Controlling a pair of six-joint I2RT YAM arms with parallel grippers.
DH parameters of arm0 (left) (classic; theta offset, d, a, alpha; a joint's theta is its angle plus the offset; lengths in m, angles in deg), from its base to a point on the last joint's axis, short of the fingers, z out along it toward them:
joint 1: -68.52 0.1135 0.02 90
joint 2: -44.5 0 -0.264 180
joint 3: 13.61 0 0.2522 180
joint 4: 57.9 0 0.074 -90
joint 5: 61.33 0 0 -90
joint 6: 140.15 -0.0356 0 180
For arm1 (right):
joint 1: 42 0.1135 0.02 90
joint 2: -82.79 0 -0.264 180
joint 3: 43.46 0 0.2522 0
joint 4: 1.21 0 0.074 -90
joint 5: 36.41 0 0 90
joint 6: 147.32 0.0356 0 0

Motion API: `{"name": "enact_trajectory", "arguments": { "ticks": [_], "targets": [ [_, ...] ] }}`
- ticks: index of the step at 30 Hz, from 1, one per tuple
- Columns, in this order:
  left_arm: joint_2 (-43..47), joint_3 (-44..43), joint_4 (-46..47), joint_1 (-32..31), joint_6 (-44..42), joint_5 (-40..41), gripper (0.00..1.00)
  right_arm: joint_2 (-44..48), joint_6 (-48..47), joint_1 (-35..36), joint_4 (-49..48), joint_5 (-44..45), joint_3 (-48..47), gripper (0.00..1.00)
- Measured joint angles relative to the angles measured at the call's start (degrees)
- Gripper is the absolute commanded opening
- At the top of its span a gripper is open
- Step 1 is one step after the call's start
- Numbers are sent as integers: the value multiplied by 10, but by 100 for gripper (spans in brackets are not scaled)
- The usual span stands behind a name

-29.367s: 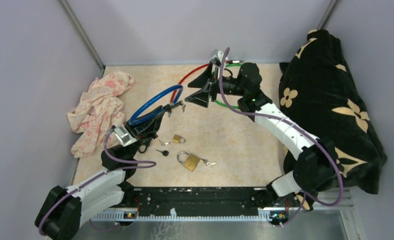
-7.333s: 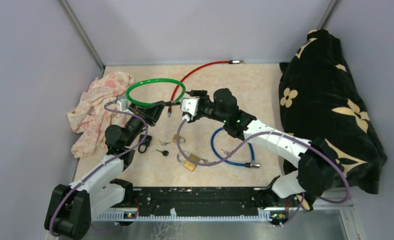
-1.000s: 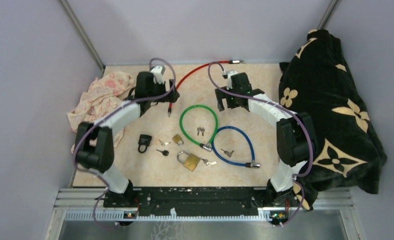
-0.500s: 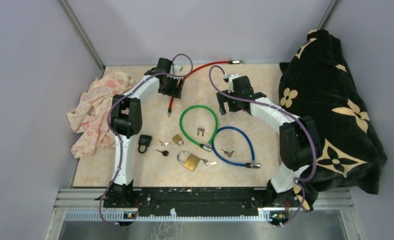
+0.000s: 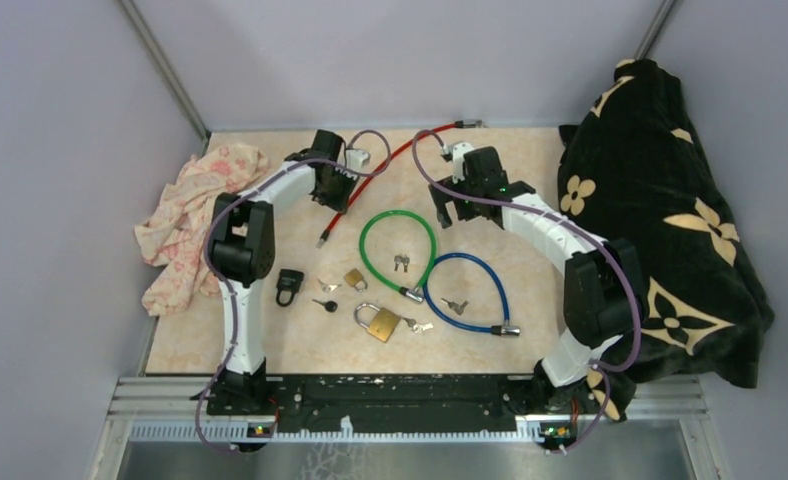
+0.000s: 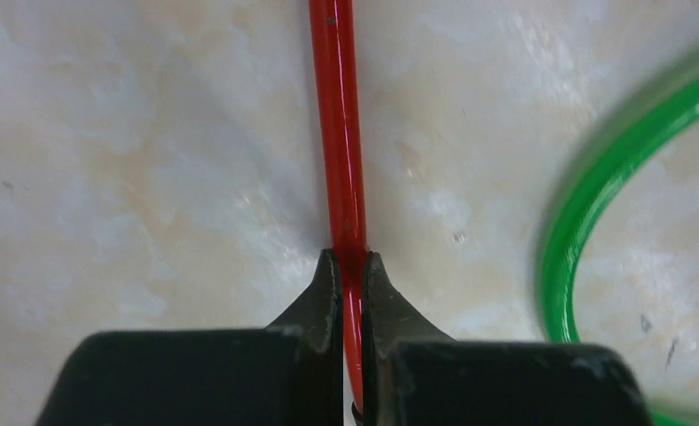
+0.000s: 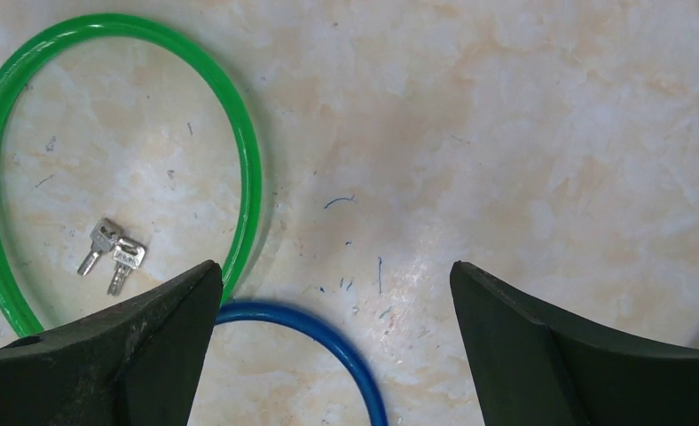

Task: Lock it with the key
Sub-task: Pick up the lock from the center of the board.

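Between lilac walls (image 5: 60, 150), a beige marbled tabletop (image 5: 530, 170) bears padlocks (image 5: 382, 325).

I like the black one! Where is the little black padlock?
In the top view, the small black padlock lies on the left, between the pink floral cloth and the small brass padlock.

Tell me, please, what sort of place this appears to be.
Probably a lab test cell for robot manipulation: plain grey walls box in a marble-pattern tabletop, a mounting rail runs along its near edge, and a brass padlock and green cable lock lie loose on it.
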State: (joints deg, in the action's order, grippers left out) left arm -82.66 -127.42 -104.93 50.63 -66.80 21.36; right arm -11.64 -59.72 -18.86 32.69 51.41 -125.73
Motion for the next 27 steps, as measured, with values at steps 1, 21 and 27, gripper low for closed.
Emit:
{"name": "enact_trajectory", "arguments": {
  "ticks": [1,21,27],
  "targets": [
    [12,15,-5,1,-7,-2,0,4,-7,0,-2,-4,-4,98],
    [209,134,-114,13,-132,-86,0,4,-200,-4,-72,-246,-59,98],
    [278,157,-131,13,-149,-96,0,-87,-285,-2,-158,-345,-71,98]
  ]
}}
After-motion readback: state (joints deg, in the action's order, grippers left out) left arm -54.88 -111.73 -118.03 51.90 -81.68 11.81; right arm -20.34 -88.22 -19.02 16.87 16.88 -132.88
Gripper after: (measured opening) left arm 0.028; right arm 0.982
